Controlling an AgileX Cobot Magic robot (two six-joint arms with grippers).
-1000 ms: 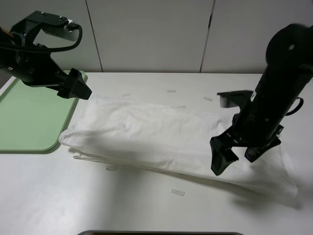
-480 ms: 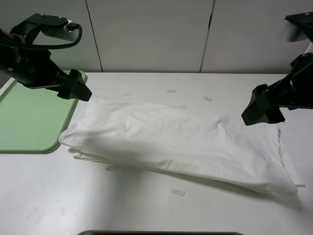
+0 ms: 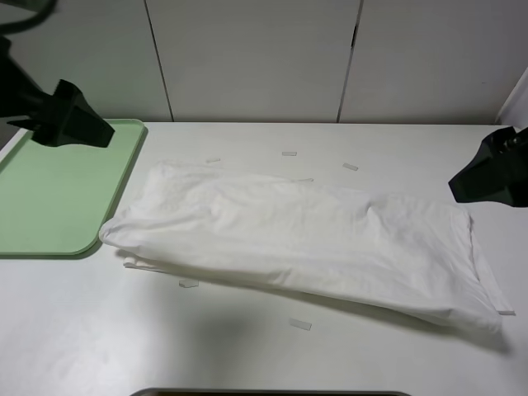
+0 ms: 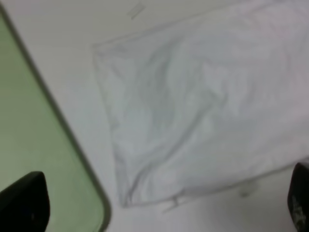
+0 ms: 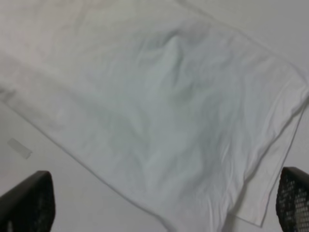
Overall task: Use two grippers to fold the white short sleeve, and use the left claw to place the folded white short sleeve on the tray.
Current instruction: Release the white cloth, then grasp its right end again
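Observation:
The white short sleeve (image 3: 297,239) lies folded into a long band, slanting across the table from beside the tray to the front right. The pale-green tray (image 3: 49,198) sits at the left, with nothing on it. My left gripper (image 3: 78,124) hangs over the tray's far edge, clear of the shirt. In its wrist view the left gripper (image 4: 161,208) is open above the shirt's (image 4: 193,106) end and the tray's (image 4: 29,121) rim. My right gripper (image 3: 491,173) hovers at the right edge, apart from the cloth. It (image 5: 159,205) is open and empty over the shirt (image 5: 159,111).
Small strips of tape (image 3: 299,324) lie scattered on the white table, some (image 3: 288,153) behind the shirt. A dark edge (image 3: 272,393) runs along the front. Grey wall panels stand behind the table.
The right arm has lifted off the shirt's right end and drawn back to the right edge. The left arm has pulled back to the left. The shirt's right end now lies uncovered.

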